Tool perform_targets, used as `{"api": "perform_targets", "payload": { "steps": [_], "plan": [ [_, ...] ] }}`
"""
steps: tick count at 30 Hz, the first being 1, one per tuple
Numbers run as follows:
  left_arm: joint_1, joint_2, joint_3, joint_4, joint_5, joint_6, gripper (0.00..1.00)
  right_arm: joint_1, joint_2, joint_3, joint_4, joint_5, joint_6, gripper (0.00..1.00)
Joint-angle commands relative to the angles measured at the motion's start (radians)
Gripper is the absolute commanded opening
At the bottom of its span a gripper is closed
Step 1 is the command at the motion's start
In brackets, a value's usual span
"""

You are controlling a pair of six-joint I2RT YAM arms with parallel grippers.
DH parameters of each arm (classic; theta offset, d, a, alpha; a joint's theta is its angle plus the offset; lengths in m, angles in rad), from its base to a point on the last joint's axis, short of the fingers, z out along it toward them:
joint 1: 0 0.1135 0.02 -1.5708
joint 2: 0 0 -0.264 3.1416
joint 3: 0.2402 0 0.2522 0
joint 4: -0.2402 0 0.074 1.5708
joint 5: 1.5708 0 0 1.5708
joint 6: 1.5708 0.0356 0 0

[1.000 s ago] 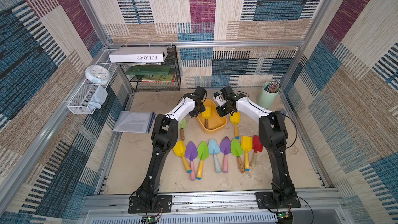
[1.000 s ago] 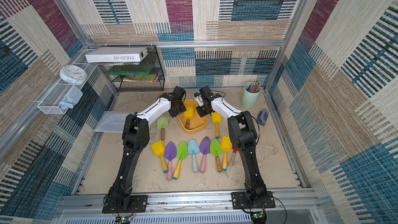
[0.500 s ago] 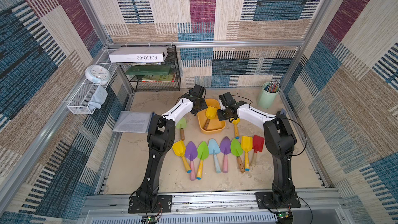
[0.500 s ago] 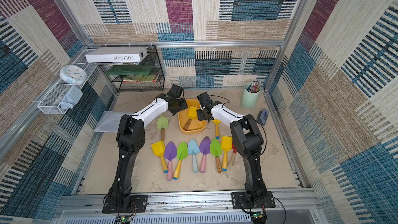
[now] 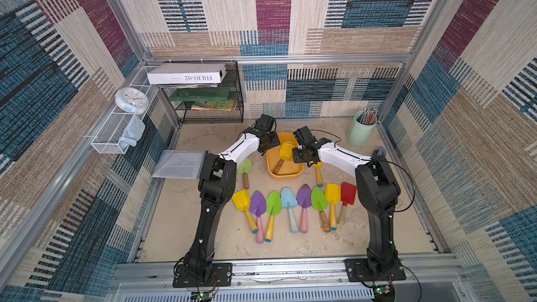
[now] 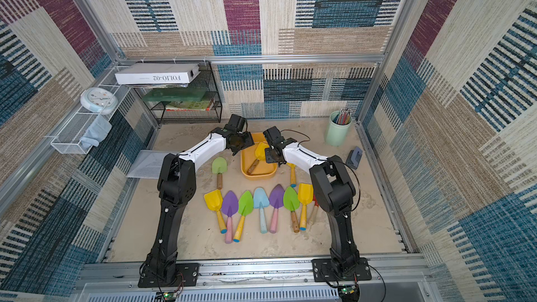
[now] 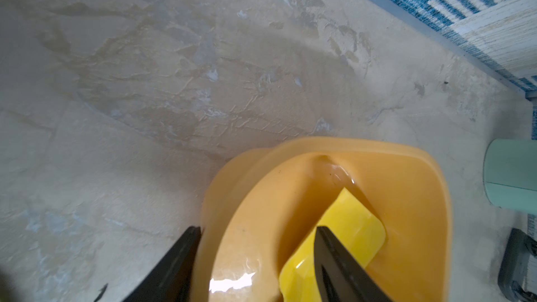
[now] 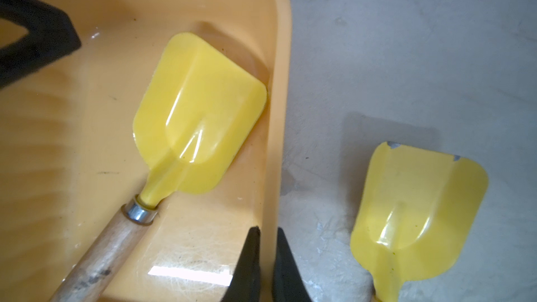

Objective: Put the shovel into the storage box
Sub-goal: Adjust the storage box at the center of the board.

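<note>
Shovel: yellow shovel (image 8: pixel 200 111) lies inside the storage box (image 8: pixel 283 82), blade corner against the side wall, wooden handle running back toward the near end.
Right gripper (image 8: pixel 267 229): closed, pinching the box's rim wall, one finger inside and one outside.
Left gripper (image 7: pixel 257 229): partly open, holds nothing; straddles the far corner, inner finger above the blade.
Risk, right: a pull before letting go likely tips or drags the box, and the shovel slides out.
Risk, left: closing here could catch the blade or the wall.
Risk, neighbour: second yellow shovel (image 8: pixel 418 213) lies just beside the box and is easily nudged.
</note>
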Motion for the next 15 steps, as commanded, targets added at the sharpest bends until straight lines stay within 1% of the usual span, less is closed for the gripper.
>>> {"api": "perform_targets", "payload": {
  "steps": [1, 14, 15],
  "plan": [
    [0.000, 0.010, 0.015, 0.054, 0.056, 0.014, 0.64, 0.008, -0.009, -0.010, 0.002, -0.003, 0.012, 0.00],
    [0.000, 0.037, 0.036, 0.045, 0.077, 0.029, 0.65, 0.009, -0.010, -0.026, -0.001, -0.006, 0.017, 0.00],
    [0.000, 0.040, 0.041, 0.039, 0.077, 0.029, 0.66, 0.009, -0.007, -0.023, -0.004, -0.006, 0.015, 0.02]
  ]
}}
